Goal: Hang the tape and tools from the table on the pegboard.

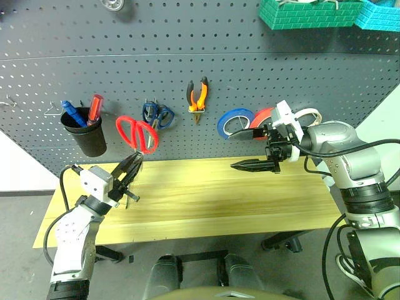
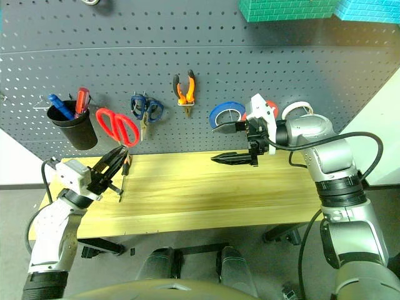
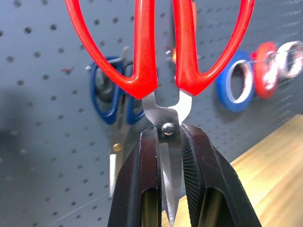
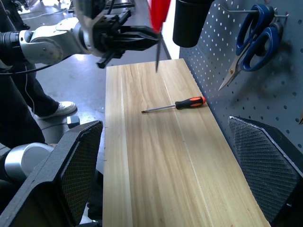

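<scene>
The left claw (image 1: 129, 170), clamped on the blades of the red-handled steel scissors (image 1: 137, 134), holds them upright, loops against the dark grey perforated pegboard (image 1: 206, 69) above the tabletop's (image 1: 212, 200) rear left edge, while the right claw (image 1: 255, 150) gapes empty.

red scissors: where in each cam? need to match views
Left eye: red-handled scissors, left of centre, against the pegboard.
Right eye, left side.
Left wrist, top centre, pivot clamped in the left hand.
Right wrist: red sliver at top.
Shared landmark: hanging blue-handled scissors.
</scene>
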{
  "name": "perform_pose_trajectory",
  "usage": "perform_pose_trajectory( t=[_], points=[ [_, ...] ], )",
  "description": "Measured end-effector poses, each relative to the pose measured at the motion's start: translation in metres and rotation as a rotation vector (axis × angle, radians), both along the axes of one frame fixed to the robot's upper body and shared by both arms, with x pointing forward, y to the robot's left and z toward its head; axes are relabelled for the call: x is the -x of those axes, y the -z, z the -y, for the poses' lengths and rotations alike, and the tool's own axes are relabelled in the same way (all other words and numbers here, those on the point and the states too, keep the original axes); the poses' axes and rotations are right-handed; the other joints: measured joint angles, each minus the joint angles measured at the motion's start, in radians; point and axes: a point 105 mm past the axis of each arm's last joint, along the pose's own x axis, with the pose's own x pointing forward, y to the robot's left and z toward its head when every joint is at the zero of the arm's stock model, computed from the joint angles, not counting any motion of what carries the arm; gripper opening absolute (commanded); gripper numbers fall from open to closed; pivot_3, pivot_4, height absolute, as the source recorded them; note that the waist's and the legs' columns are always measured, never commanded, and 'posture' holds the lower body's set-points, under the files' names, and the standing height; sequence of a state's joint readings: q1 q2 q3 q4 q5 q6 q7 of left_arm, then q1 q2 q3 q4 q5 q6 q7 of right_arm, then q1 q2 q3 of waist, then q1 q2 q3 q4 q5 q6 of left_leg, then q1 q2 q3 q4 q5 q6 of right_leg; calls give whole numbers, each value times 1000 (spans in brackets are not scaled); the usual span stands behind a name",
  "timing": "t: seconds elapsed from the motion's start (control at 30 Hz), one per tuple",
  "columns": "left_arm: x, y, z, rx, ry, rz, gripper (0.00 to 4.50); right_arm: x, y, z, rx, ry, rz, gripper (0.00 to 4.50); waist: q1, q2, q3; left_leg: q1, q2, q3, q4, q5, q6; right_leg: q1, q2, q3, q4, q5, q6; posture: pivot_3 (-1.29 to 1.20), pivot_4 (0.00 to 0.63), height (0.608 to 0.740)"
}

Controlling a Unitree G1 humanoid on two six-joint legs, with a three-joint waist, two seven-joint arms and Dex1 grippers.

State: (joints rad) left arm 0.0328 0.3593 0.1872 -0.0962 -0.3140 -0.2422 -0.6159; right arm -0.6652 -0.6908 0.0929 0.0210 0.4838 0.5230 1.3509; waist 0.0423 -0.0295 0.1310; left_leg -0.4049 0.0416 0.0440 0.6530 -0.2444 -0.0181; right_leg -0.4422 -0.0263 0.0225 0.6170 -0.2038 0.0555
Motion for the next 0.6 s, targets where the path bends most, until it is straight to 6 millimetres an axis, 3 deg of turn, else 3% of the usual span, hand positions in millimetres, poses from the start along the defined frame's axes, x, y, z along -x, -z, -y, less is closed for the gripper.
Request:
perform_pose_trajectory(
  t=[0.2,0.5,0.6],
  points=[
    [-15,-3,6,25,-40,-51,269,0,0,0,0,3,0,4500,-2,0,0,0,0,0,0,0,0,0,1,0,1,0,0,115,80,740],
    [-35,-46,28,25,-46,-85,269,1,3,0,2,11,-2,4500,-2,0,0,0,-1,-1,1,0,0,0,0,0,1,1,3,98,87,740],
    [-35,-49,32,5,-45,-116,269,1,4,0,3,17,-5,4500,-5,0,0,0,-1,-1,0,0,0,0,1,0,1,1,2,92,90,740]
  ],
)
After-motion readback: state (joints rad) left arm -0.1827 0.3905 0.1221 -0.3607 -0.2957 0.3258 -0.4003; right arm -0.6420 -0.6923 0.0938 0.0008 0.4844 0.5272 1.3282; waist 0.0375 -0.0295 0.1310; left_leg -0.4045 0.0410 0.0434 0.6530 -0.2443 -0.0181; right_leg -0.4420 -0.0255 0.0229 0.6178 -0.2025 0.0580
